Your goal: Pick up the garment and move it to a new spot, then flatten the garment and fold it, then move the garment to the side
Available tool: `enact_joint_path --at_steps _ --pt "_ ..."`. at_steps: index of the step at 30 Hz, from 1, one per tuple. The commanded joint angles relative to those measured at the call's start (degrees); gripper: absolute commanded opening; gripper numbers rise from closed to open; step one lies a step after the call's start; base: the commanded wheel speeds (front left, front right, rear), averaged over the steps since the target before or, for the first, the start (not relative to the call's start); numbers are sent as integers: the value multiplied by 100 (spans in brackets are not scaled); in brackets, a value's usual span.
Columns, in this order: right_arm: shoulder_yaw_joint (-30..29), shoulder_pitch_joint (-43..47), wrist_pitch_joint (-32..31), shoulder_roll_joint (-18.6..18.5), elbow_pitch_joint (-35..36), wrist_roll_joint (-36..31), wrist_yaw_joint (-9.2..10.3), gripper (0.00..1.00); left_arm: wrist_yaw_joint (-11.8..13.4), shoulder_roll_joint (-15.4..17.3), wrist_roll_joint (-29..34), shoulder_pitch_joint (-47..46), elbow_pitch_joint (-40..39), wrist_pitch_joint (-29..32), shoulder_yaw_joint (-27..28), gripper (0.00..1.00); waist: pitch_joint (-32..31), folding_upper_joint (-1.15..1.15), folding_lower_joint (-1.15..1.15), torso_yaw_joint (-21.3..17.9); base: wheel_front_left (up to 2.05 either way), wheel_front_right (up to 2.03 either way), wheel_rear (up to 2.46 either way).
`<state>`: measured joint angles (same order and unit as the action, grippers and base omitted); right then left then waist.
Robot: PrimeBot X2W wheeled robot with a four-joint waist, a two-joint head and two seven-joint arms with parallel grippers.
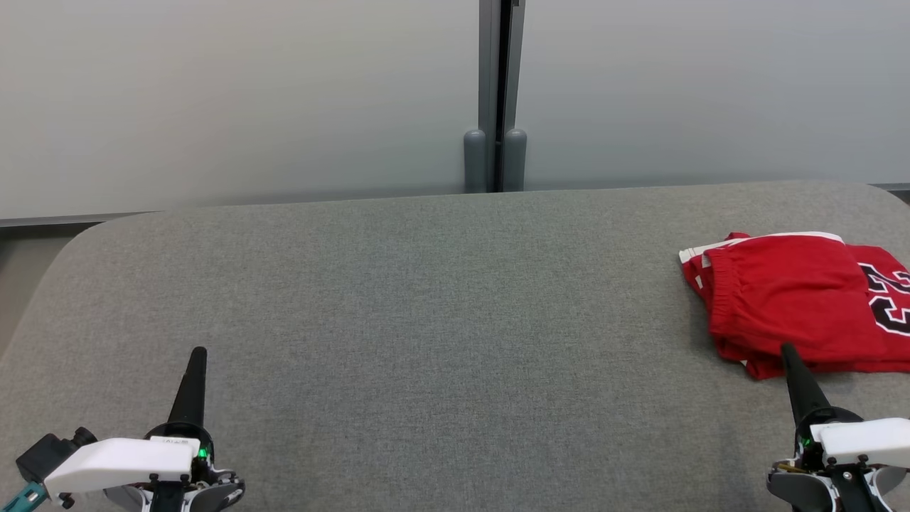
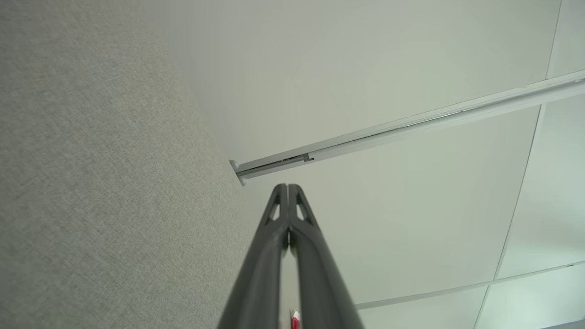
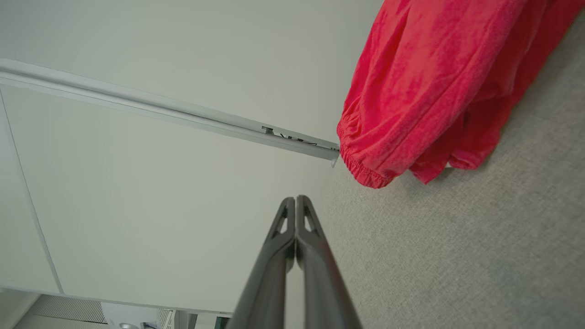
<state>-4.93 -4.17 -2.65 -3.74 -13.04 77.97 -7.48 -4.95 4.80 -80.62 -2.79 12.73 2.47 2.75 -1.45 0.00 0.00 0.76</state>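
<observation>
The garment [image 1: 796, 299] is red with white trim and black-and-white numerals, folded into a compact stack at the right end of the grey fabric surface [image 1: 441, 320]. My right wrist view shows the garment's gathered red edge [image 3: 411, 100] at the upper right. My right gripper [image 1: 789, 350] is shut and empty, its tip just at the garment's near edge. Both of its fingers press together as the right gripper [image 3: 296, 199] seen from the wrist. My left gripper [image 1: 199, 352] is shut and empty at the lower left, far from the garment. Its fingers meet in the left gripper [image 2: 288, 186].
Pale wall panels with a grey vertical post [image 1: 495, 99] stand behind the surface. The surface's rounded far-left corner [image 1: 85, 235] drops off to the floor. Wide bare fabric lies between the two grippers.
</observation>
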Motion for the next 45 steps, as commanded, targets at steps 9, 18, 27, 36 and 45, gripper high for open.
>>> enact_joint_path --at_steps 9,18,27,36,45 --pt "-73 -126 -151 12 -16 472 -2 0 -109 -43 -393 -205 27 132 144 0 42 0 0 -20 0 0 0" --pt "-113 -161 -247 39 -49 834 -2 0 -169 -92 -692 -291 65 233 235 0 83 0 0 -39 0 0 0" --pt "-144 -207 -333 64 -81 1168 -2 0 -227 -136 -964 -345 106 330 318 0 123 0 0 -57 0 0 0" --pt "-176 -232 -411 83 -112 1476 -2 0 -275 -183 -1208 -393 144 418 394 0 162 0 0 -76 0 0 0" --pt "-174 -228 -410 80 -109 1449 -2 0 -274 -183 -1191 -386 143 413 393 0 162 0 0 -76 0 0 0"
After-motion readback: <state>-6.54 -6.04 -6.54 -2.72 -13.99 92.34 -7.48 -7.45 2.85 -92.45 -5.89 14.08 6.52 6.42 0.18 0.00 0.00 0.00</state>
